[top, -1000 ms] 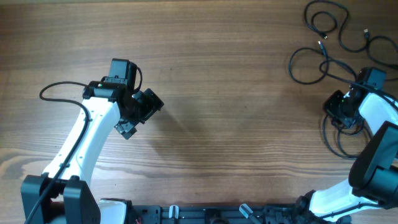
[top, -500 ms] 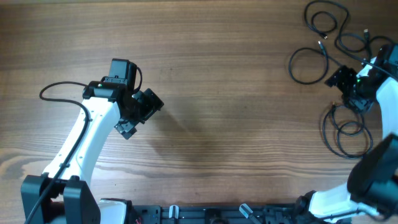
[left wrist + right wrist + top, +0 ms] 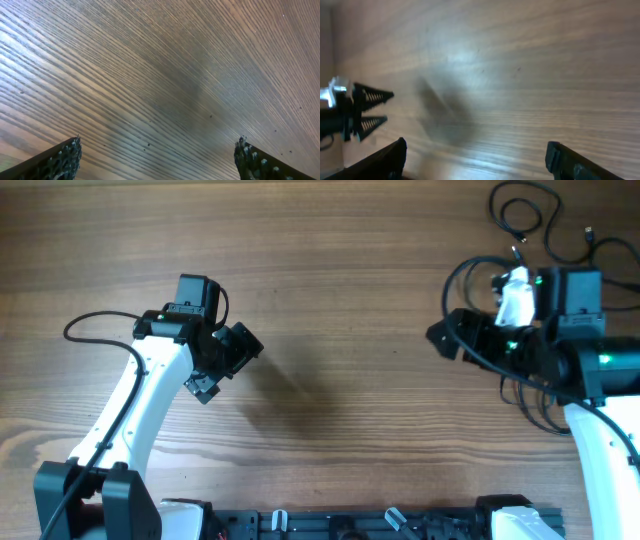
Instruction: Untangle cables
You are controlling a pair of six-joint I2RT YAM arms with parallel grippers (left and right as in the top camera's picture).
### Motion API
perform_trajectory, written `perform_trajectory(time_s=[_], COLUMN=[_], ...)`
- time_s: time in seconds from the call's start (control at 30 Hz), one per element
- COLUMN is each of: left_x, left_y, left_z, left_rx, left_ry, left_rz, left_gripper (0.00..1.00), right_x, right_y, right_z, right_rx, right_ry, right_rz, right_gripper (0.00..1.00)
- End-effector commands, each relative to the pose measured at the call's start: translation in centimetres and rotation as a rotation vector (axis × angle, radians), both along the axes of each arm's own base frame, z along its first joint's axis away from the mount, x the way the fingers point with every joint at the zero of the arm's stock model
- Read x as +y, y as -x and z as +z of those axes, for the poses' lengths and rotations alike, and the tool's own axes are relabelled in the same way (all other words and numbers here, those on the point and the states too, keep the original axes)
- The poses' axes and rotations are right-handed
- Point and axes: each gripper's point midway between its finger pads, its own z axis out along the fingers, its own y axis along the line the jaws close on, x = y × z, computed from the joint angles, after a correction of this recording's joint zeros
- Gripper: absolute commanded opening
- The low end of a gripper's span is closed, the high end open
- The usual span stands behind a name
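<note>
Left gripper (image 3: pixel 224 364) hangs low over bare table (image 3: pixel 350 270), fingers apart, empty, likely just idle. Right gripper (image 3: pixel 447 338) is up off the wood, fingers wide apart, nothing between. Cables (image 3: pixel 512 227) sit beyond it at the far right corner, some under the right arm, loops looking unsorted.

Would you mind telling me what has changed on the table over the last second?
The right gripper lifted off the cables near the table's right edge and swung left toward the middle. It is now open with nothing between its fingers, so it appears to have let a cord go. The left gripper stayed open and in place, and the upper cables did not move.
</note>
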Motion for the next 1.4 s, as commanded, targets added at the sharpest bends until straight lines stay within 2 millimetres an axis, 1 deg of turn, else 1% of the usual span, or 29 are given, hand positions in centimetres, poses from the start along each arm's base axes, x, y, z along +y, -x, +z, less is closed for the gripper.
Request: perform_trajectory(time_s=[0.0,0.1,0.17,0.23,0.4,0.5,0.67,0.77,0.83,0.87,0.97,1.1,1.13,1.2,1.3,1.37], left_x=[-0.1,-0.1,-0.1,-0.1,-0.1,-0.1,-0.1,-0.1,-0.1,-0.1,-0.1,-0.1,-0.1,-0.1,-0.1,-0.1], left_y=[0.0,0.0,0.0,0.0,0.0,0.0,0.0,0.0,0.0,0.0,0.0,0.0,0.0,0.0,0.0,0.0], left_z=[0.0,0.0,0.0,0.0,0.0,0.0,0.0,0.0,0.0,0.0,0.0,0.0,0.0,0.0,0.0,0.0], left_rx=[-0.001,-0.001,-0.001,-0.001,-0.001,-0.001,-0.001,-0.002,-0.001,-0.002,-0.001,-0.001,-0.002,-0.002,-0.001,-0.001], left_ry=[0.004,0.004,0.004,0.004,0.004,0.004,0.004,0.004,0.004,0.004,0.004,0.004,0.004,0.004,0.004,0.004], left_rz=[-0.007,-0.007,-0.007,-0.007,-0.007,-0.007,-0.007,-0.007,-0.007,-0.007,-0.007,-0.007,-0.007,-0.007,-0.007,-0.007], left_gripper=[1.0,1.0,1.0,1.0,1.0,1.0,1.0,1.0,1.0,1.0,1.0,1.0,1.0,1.0,1.0,1.0], right_x=[0.5,0.4,0.3,0.3,0.3,0.3,0.3,0.1,-0.8,-0.9,-1.1,-1.2,-1.2,-1.1,-0.9,-0.9], right_y=[1.5,2.9,3.7,4.2,4.3,4.8,3.9,4.6,5.3,5.3,5.1,5.7,5.8,5.8,6.2,5.9], right_z=[-0.2,-0.8,-1.1,-1.2,-1.3,-1.4,-1.2,-1.5,-2.0,-2.1,-2.2,-4.0,-4.6,-5.2,-5.5,-5.1], right_rx=[0.028,0.066,0.104,0.125,0.185,0.21,0.172,0.206,0.263,0.267,0.258,0.271,0.258,0.22,0.166,0.09], right_ry=[0.022,0.048,0.049,0.046,0.005,0.004,0.004,0.011,0.047,0.047,0.06,0.068,0.066,0.051,0.033,0.024], right_rz=[0.052,0.105,0.105,0.106,0.001,-0.007,-0.008,-0.014,-0.084,-0.096,-0.102,-0.102,-0.103,-0.099,-0.095,-0.095], right_gripper=[0.93,0.93,0.99,1.0,1.0,0.99,1.0,1.0,1.0,1.0,1.0,1.0,1.0,1.0,1.0,1.0])
